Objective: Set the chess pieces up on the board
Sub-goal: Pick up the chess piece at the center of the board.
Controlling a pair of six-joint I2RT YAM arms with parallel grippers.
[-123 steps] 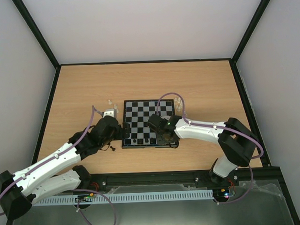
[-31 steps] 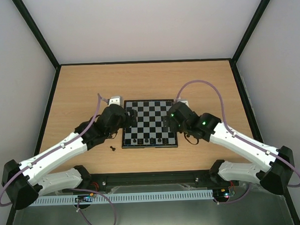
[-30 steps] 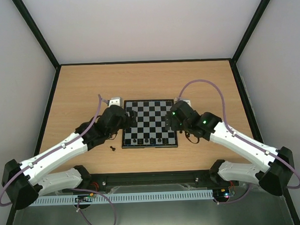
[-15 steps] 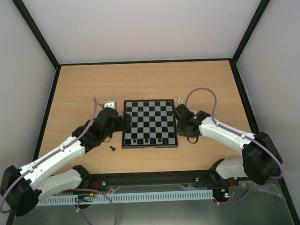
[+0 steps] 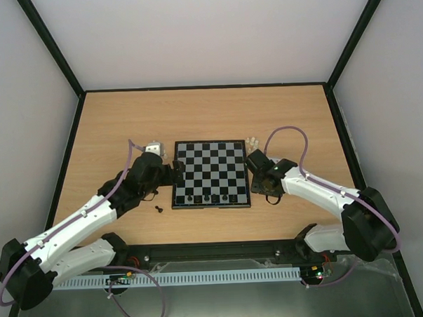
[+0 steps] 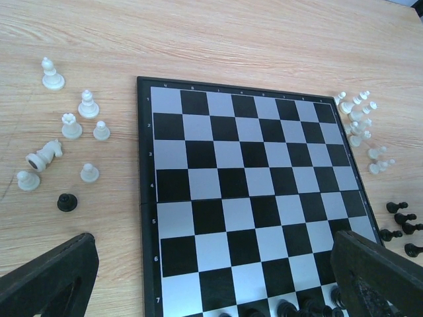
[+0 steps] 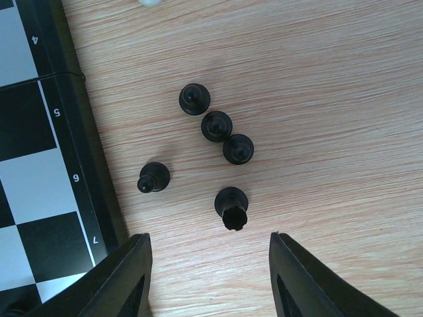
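Right arm had swung off the board [image 5: 210, 169] since a second earlier, when it hung over the right-hand files. The right hand [image 7: 208, 243] then sat above the bench [image 5: 125, 120], just beside the board's right edge. Left arm had drawn back slightly to the left.

Progress, judged: early.
- Done: a few black pieces [image 5: 207, 199] stood along the board's near row. Every other square in view was bare.
- Off the board, left: a group of whitish pieces [image 6: 71, 127], one lying on its side, and a black piece [image 6: 67, 202] at the group's near end and another near the board's near-left corner.
- Off the board, right: a second whitish group [image 6: 360, 125] toward the far corner, and five loose black pieces [image 7: 217, 126] nearer, close together on the bench.
- Left to do: most of both sets, by this count.

Pose:
- The right forearm ran low from the near right toward the board, wrist pointing down. Its hand was released, fingers apart with nothing between them, and the five black pieces lay just beyond the fingertips.
- The left arm reached in from the near left, ending at the board's left edge. The left hand [image 6: 211, 264] was released, spread fully wide and empty, with the near part of the board showing between its fingers.
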